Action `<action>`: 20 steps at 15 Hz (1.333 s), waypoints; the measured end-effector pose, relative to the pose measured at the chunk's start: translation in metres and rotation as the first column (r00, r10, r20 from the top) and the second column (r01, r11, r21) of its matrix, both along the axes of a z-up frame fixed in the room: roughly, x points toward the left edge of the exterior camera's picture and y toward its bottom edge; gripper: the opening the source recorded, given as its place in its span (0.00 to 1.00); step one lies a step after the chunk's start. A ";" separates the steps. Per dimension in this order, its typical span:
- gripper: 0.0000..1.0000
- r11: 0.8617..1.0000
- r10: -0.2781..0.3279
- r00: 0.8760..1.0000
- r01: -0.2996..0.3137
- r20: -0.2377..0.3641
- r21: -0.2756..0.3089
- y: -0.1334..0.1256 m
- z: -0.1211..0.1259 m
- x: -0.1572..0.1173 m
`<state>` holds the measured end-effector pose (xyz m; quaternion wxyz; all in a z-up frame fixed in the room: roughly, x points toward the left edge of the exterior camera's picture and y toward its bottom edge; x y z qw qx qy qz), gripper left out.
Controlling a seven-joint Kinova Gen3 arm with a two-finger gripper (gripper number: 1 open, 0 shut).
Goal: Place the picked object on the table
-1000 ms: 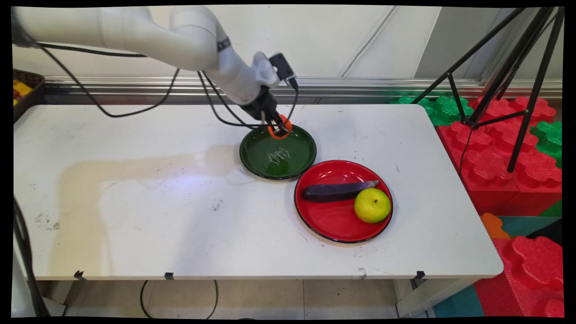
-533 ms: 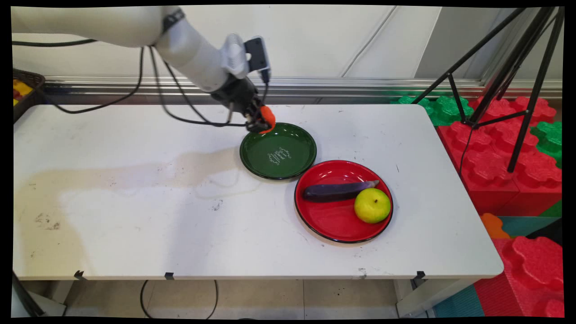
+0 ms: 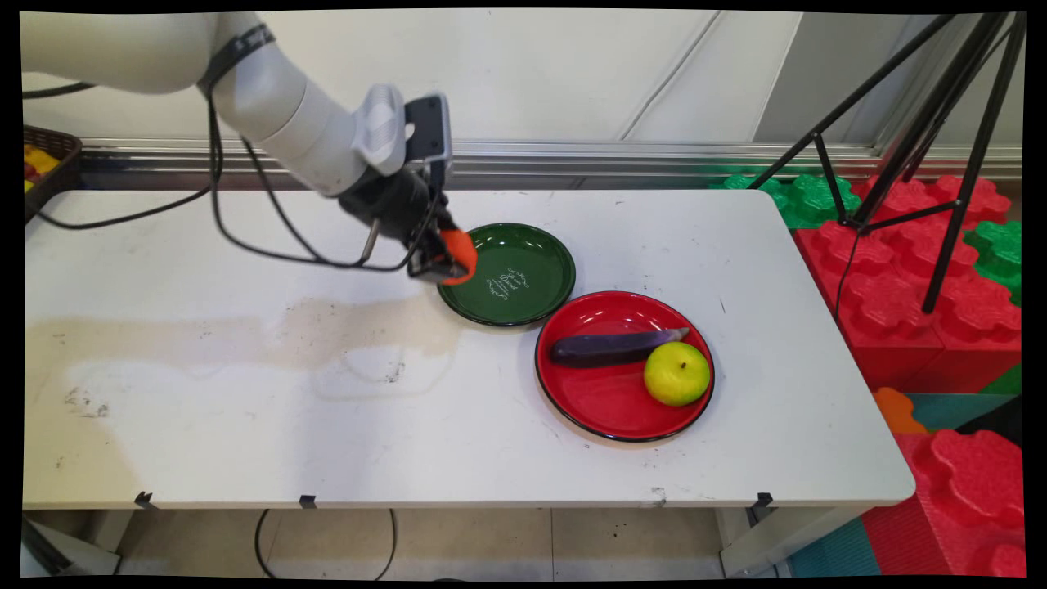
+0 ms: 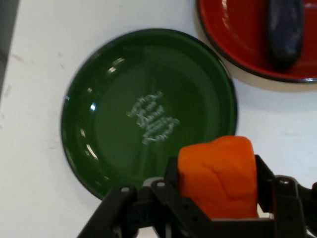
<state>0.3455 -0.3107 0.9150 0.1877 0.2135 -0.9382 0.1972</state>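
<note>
the gripper (image 3: 446, 260) hangs over the green plate's (image 3: 523, 282) near-left rim, fingers (image 4: 265, 173) pinching an orange piece (image 4: 219, 174) clear of the desk (image 3: 245, 409).

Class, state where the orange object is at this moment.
The orange object is clamped in the gripper, raised over the left rim of the green plate in the main view.

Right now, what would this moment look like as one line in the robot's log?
gripper: shut on orange piece | position: over green plate left rim | red plate: eggplant, yellow fruit
</note>
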 end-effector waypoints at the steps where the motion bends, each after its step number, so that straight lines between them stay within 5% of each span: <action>1: 0.00 1.000 -0.001 1.000 0.001 0.001 0.013 0.008 -0.002 -0.001; 9: 0.00 0.995 0.013 0.999 -0.015 0.029 0.098 0.041 -0.036 -0.010; 20: 0.00 0.986 0.018 0.997 -0.029 0.069 0.164 0.049 -0.085 -0.014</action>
